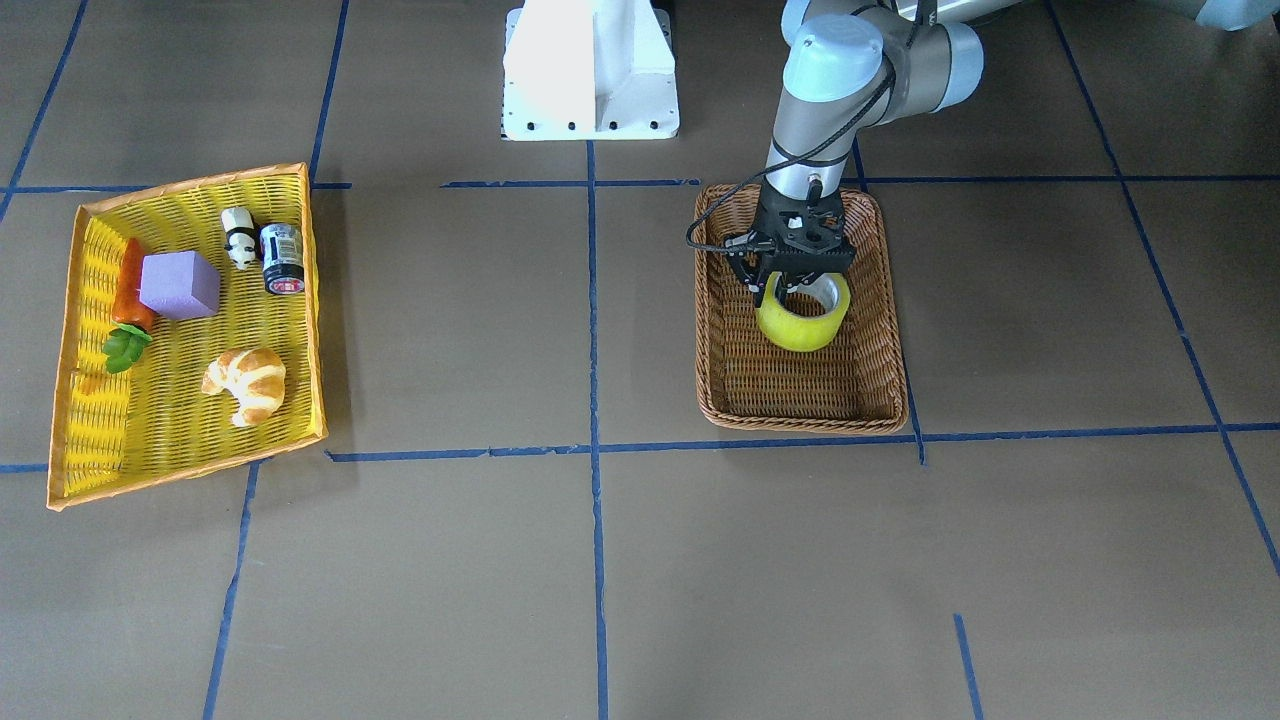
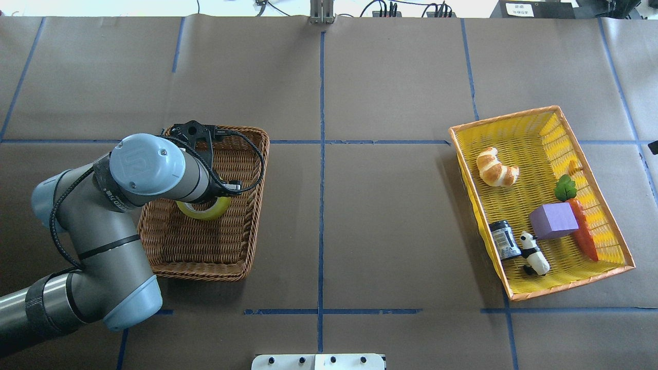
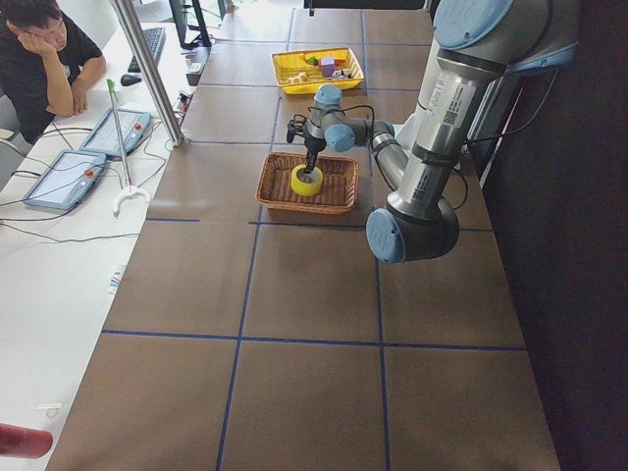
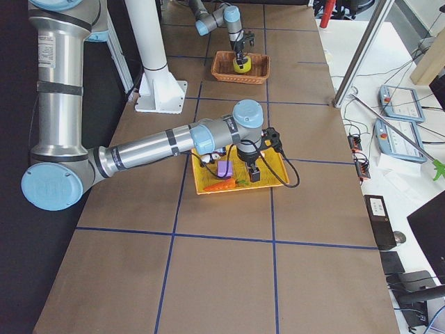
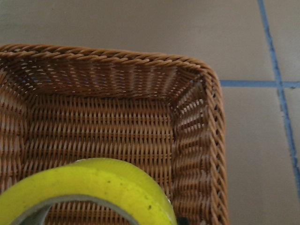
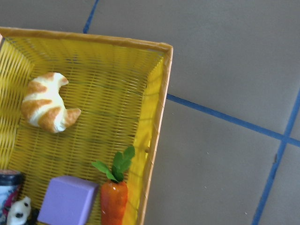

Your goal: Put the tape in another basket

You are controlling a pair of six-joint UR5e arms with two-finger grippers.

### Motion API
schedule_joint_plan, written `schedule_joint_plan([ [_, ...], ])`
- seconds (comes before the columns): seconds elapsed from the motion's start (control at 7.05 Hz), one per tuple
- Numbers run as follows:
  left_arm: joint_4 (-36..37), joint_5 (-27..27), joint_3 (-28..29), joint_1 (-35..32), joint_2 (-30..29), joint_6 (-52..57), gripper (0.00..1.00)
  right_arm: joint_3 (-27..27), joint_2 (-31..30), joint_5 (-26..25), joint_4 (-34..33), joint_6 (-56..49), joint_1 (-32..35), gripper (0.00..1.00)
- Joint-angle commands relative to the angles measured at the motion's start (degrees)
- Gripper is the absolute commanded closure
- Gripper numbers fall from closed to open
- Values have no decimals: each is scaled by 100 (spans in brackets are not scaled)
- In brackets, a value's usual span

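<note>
LEFT ARM AT THE WICKER BASKET: The left gripper [image 1: 797, 283] reaches down into the brown wicker basket [image 1: 715, 340], closed on the yellow-green tape [image 1: 803, 322] at the roll's 10 o'clock edge as the front-facing camera sees it. The roll hangs tilted over the middle of the basket floor, and whether its low edge touches the weave cannot be told. By its looks the tape is light and stiff, its grey-white cardboard core unlikely to give under a pinch, though the glossy outer film may be slippery. The sound hold seems to be across the wall, one finger inside the core and one outside. The fingertips are hidden behind the gripper body and the roll. The overhead camera loses most of the tape under the wrist, and the left wrist camera cuts the roll off at the frame's bottom edge. At 9 o'clock across the table [image 1: 500, 330] in the front view lies the yellow basket [image 1: 180, 420], holding a croissant [image 1: 247, 385] and other toys. The right gripper [image 4: 254, 174] hovers over it, seen only from the side, so open or closed cannot be told
</note>
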Motion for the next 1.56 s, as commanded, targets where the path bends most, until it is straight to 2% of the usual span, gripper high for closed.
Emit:
schedule_joint_plan([
  [0.0,140,-168,-240,-106,41,788,0,11,-376,31,-309,-952,481,0],
  [0.28,728,-965,-1055,-875,775,2157,0,-42,-797,31,-300,-1286,833,0],
  [0.57,747,-1957,-1218,-2252,1733,4122,0,-304,-1158,-21,-248,-1314,1097,0],
  [0.85,765,-2811,-808,-3869,2359,5875,0,-516,-1195,-22,-248,-1227,1160,0],
  [1.13,904,-3497,61,-5241,2616,7517,0,-578,-951,4,-300,-1087,1160,0],
  [1.28,1080,-3587,231,-5726,2834,7848,0,-570,-914,13,-353,-1060,1160,0],
  [1.42,1282,-3580,259,-5853,3088,7860,0,-561,-887,13,-345,-990,1151,0],
])
